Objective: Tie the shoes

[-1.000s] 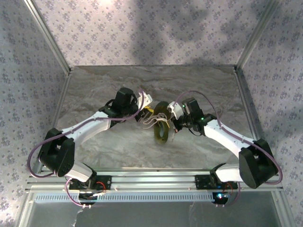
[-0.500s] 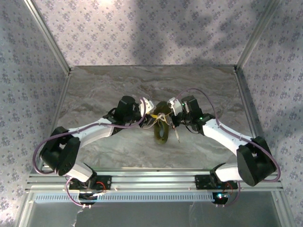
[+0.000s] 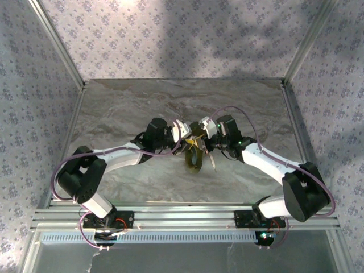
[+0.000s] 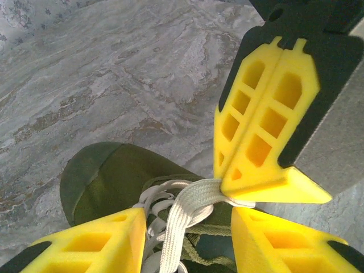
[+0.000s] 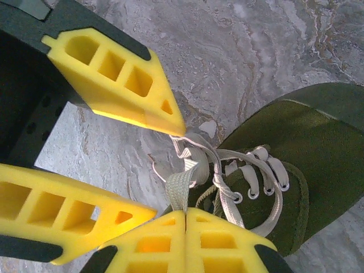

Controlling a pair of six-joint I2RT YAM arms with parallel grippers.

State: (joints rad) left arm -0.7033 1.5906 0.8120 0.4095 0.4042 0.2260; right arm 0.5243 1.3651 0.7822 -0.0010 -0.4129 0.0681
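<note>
Clamped on a flat whitish lace (image 5: 177,190), the right gripper (image 5: 186,215) has its 2 fingers pressed together, with the strand pinched at their very tips; both wrist views agree on that. The left gripper (image 4: 187,220) is partly open and holds nothing. Its 2 fingers stand either side of that same strand where it rises from the bunch of laces.

The shoe (image 3: 195,160) lies on the table (image 3: 131,102) in the gap between the 2 arms. Its long axis runs near to far, roughly along the midline of the rig. Both grippers meet over its far part, the left just to the left of the lacing and the right just to the right, close beside each other. From above I cannot say for sure which end is the toe.

As I judge it, the coming move turns on the line of the held strand. It runs from the eyelets up to the right gripper's tips and passes through the left gripper's open gap. So the left arm is the better placed to take it, by closing where it is, not by travelling. 1 fingertip (image 5: 173,122) of the left gripper touches a loop beside the shoe, so I would watch that it catches only 1 strand.
</note>
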